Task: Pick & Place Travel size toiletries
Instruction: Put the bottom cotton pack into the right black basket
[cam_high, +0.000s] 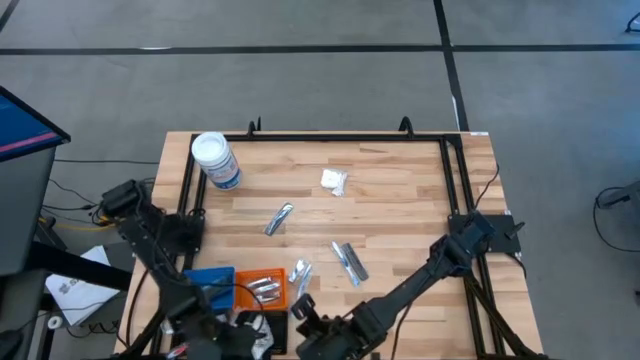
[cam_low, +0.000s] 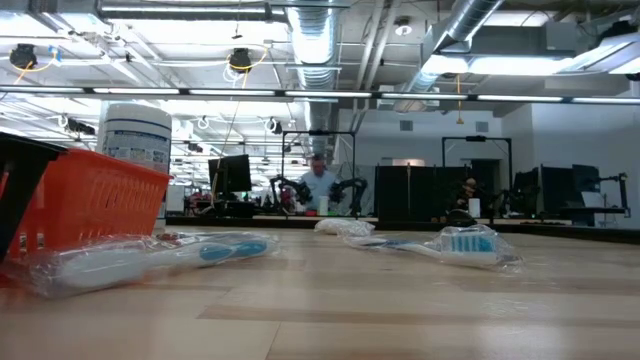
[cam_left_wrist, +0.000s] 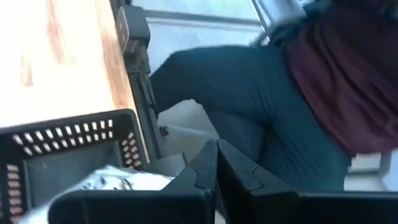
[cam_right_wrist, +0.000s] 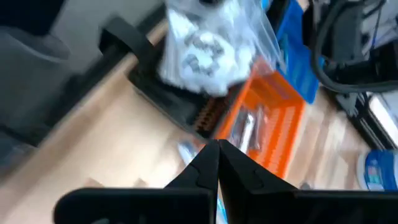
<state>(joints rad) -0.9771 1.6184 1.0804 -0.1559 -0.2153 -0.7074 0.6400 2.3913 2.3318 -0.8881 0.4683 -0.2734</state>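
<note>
Slim silvery-blue wrapped sticks lie flat on the wooden table: one (cam_high: 279, 218) mid-table, a pair (cam_high: 349, 262) and another (cam_high: 300, 275) nearer the front. A white packet (cam_high: 334, 181) rests farther back. Several silvery items (cam_high: 262, 288) lie in the orange tray. Another white packet in clear wrap (cam_right_wrist: 205, 43) sits at the black tray (cam_left_wrist: 74, 149). My left gripper (cam_left_wrist: 216, 163) is shut and empty beside that tray, past the near-left edge. My right gripper (cam_right_wrist: 217, 152) is shut over the table's near edge, beside the orange tray (cam_right_wrist: 267, 118).
A white jar with a white lid (cam_high: 215, 160) stands at the far left corner. A blue tray (cam_high: 210, 285) sits left of the orange one. A black frame (cam_high: 455, 170) runs along the table's edges. A person's legs (cam_left_wrist: 249, 93) are just past the near edge.
</note>
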